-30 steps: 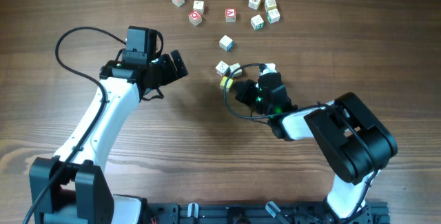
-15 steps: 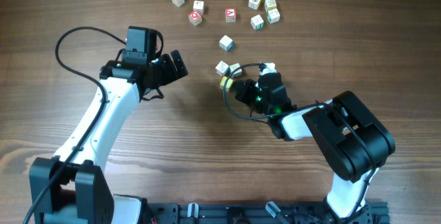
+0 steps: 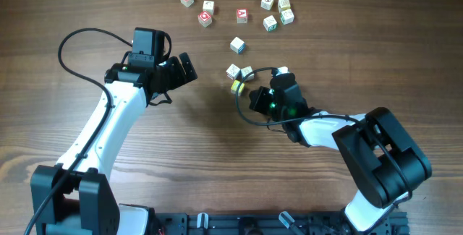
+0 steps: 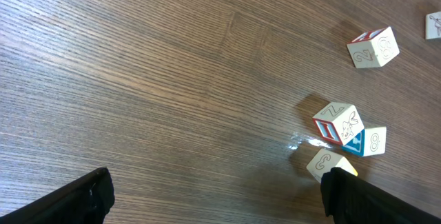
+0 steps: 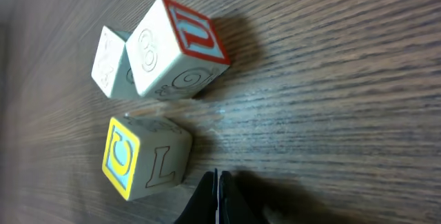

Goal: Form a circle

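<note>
The right gripper (image 5: pixel 217 186) is pinched fully together and holds nothing. Its tips sit just beside the yellow-faced cube (image 5: pixel 147 158), which reads C, with L on its side. The left gripper (image 4: pixel 220 200) stands wide apart and empty over the bare table (image 3: pixel 181 141). There is no circle yet: the cluster of three cubes (image 3: pixel 239 76) sits close together at the centre of the overhead view. The red-edged cube (image 5: pixel 180 45) shows U and 3. Scattered along the top edge are other cubes (image 3: pixel 269 3). Open wood lies to the left and below.
</note>
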